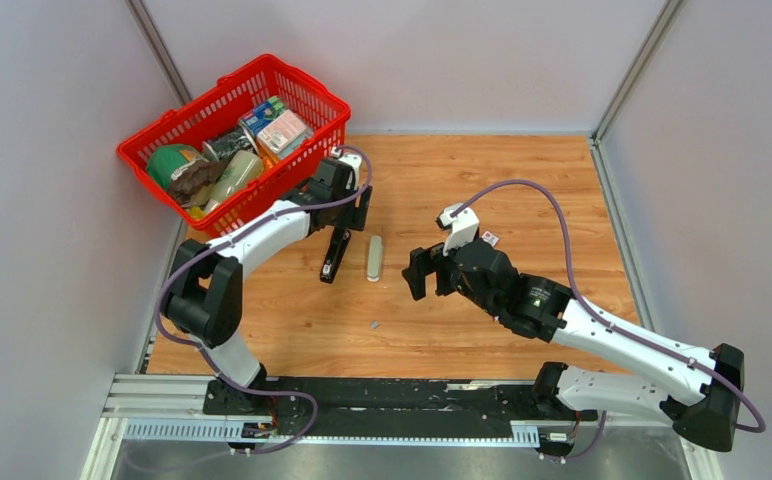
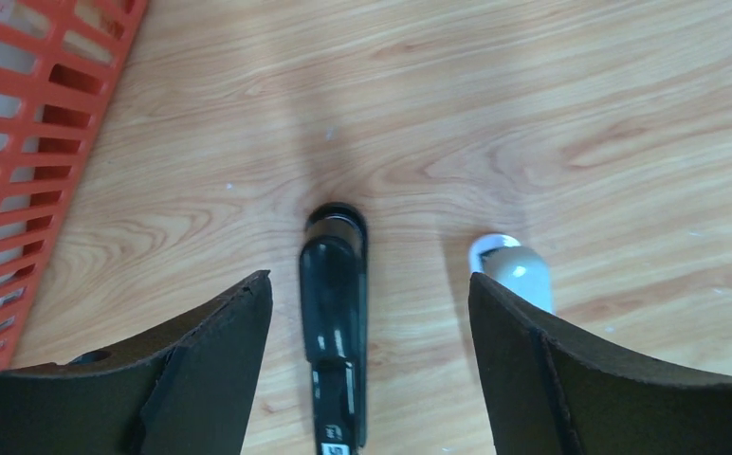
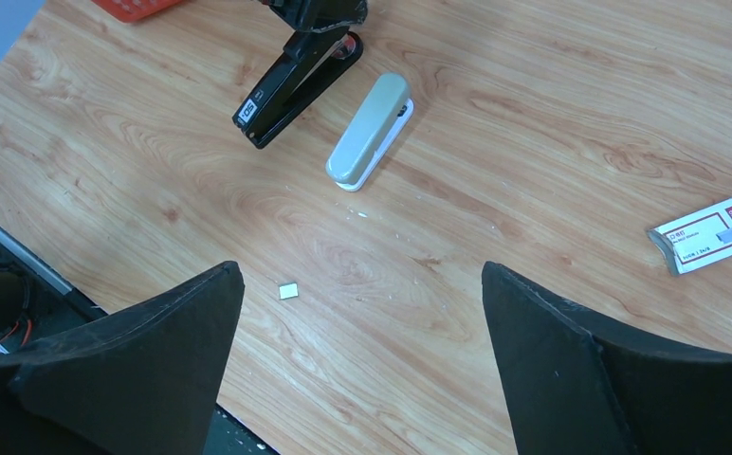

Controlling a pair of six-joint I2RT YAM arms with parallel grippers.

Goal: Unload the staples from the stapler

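The black stapler (image 1: 335,255) lies on the wooden table, its far end under my left gripper (image 1: 348,220). In the left wrist view the stapler (image 2: 334,322) lies lengthwise between my open fingers (image 2: 220,351), nearer the left one, and neither finger touches it. My left gripper (image 2: 367,284) is open and empty. The stapler also shows in the right wrist view (image 3: 291,81). A small silvery strip of staples (image 1: 374,324) lies alone on the table, also in the right wrist view (image 3: 288,291). My right gripper (image 1: 430,275) hovers open and empty above the table (image 3: 362,275).
A grey-beige oblong bar (image 1: 374,258) lies just right of the stapler (image 2: 519,270) (image 3: 370,133). A small white-and-red box (image 1: 489,238) (image 3: 708,235) lies behind my right gripper. A red basket (image 1: 307,100) full of items stands at the back left (image 2: 21,142).
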